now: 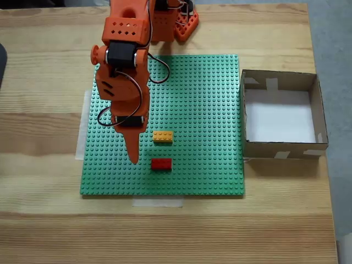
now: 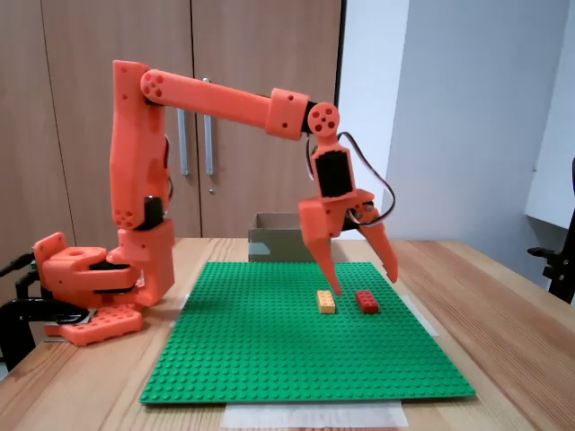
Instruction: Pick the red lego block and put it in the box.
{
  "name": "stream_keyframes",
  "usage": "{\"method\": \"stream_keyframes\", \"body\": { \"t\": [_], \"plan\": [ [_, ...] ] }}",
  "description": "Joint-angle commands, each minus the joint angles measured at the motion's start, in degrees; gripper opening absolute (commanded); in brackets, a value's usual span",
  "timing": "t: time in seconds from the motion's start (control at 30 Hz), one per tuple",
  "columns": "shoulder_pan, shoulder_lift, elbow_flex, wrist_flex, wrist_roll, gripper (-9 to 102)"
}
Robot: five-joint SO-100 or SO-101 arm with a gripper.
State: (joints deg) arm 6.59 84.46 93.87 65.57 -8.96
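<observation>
A fixed view from above shows the task barely begun: the red lego block (image 1: 161, 163) sits untouched on the green baseplate (image 1: 209, 110), and the box (image 1: 250, 147) at the plate's 3 o'clock edge holds nothing but its white floor. Picking, carrying and dropping are all left to do, as far as these pictures tell.

The red block lies toward the 6 o'clock side of the plate, with the yellow-orange brick (image 1: 163, 136) just beyond it at 12 o'clock, the two near each other but apart. In the side-on fixed view the red block (image 2: 367, 301) is at the 3 o'clock side of the yellow-orange one (image 2: 325, 302), both flat on the studs, and the box (image 2: 280, 238) stands behind the plate.

The pincer (image 2: 363, 278) hangs above the plate with its two fingers spread wide and nothing between them. In that side view the fingertips straddle the bricks from above, one tip near the yellow-orange brick and the other past the red one, both off the plate. From above, the visible pointed finger (image 1: 132, 149) ends at the red block's 9 o'clock, close beside it but not touching.

I judge the pincer needs to centre over the red block, away from its neighbour, before it descends. The counter (image 1: 44, 220) around the plate is bare wood.
</observation>
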Motion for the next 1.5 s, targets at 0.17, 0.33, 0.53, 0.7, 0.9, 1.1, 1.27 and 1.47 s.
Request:
{"method": "stream_keyframes", "body": {
  "t": [0.17, 0.33, 0.53, 0.7, 0.9, 1.1, 1.27, 1.47],
  "plan": [
    [-0.26, -1.14, -4.04, 0.26, -0.62, 30],
    [-1.14, -2.81, -5.71, 1.23, -0.53, 29],
    [-1.23, -4.48, -6.86, 1.32, 0.97, 28],
    [-1.14, -5.19, -7.29, 0.97, 1.58, 27],
    [-1.14, -6.77, -8.44, 0.97, 1.14, 27],
    [-0.88, -7.82, -9.58, 1.41, 1.58, 27],
    [-0.26, -8.44, -9.93, 0.88, 2.90, 26],
    [-0.35, -9.14, -10.37, 0.79, 2.20, 26]
  ]
}}
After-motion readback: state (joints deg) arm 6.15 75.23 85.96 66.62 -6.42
